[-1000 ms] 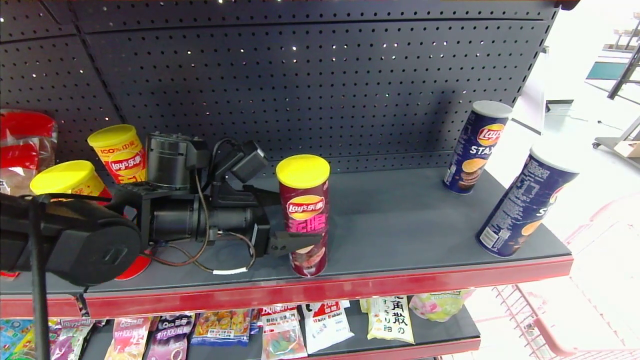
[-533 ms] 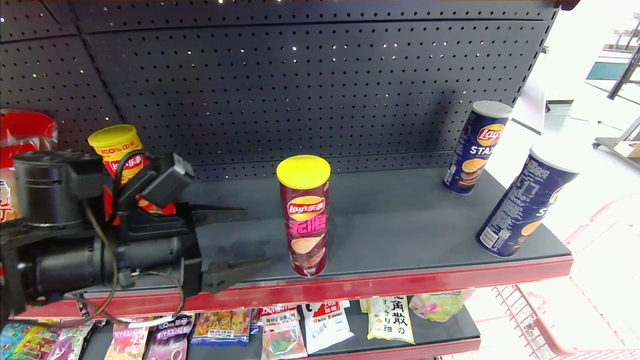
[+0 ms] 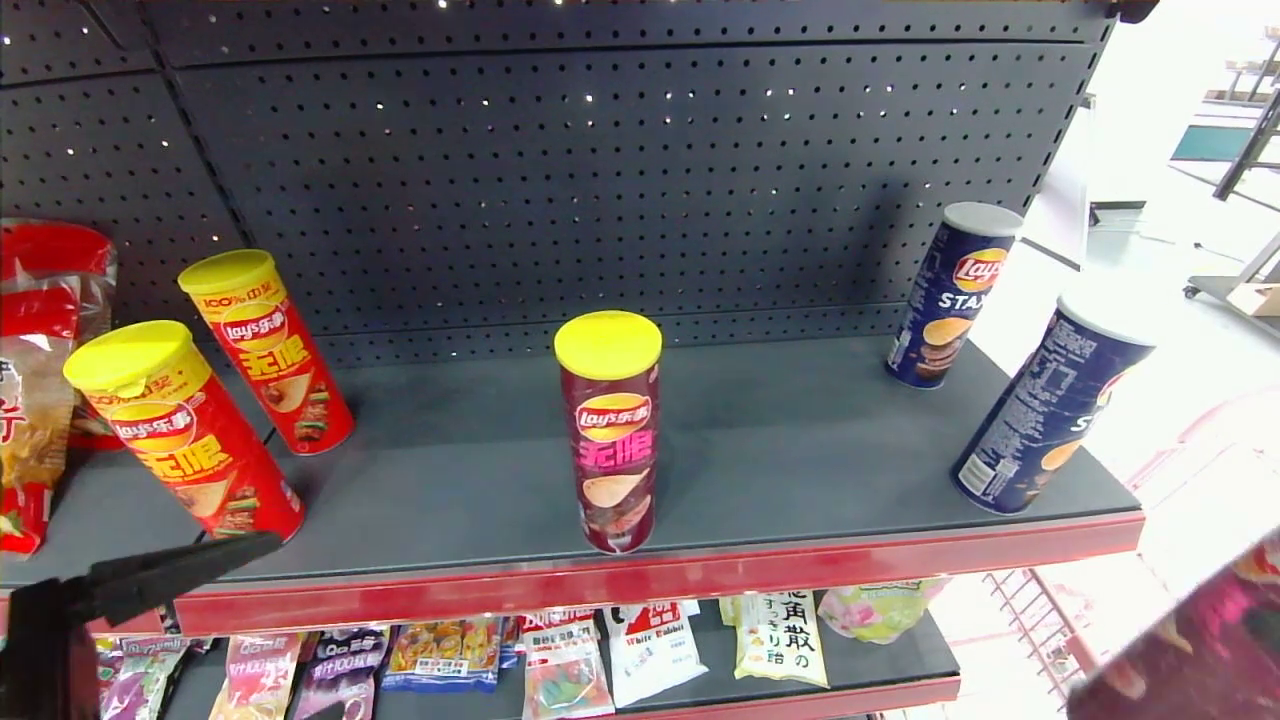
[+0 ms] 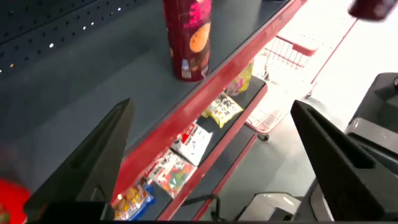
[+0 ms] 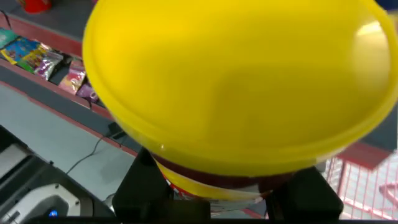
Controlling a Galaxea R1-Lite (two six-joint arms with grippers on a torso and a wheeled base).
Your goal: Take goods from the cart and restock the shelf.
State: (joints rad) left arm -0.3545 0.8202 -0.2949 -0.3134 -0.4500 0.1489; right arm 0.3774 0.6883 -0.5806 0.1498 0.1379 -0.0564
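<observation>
On shelf [image 3: 800, 440], maroon can [image 3: 610, 440] upright, second can [image 5: 236, 87] in right jaws

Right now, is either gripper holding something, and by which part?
The right gripper grips a yellow-lidded chip can by its body just under the lid; the left gripper is open and empty.

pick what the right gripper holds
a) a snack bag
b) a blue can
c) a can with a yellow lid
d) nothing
c: in the right wrist view the right gripper has its fingers on either side of a can with a yellow lid and a dark red body.
</observation>
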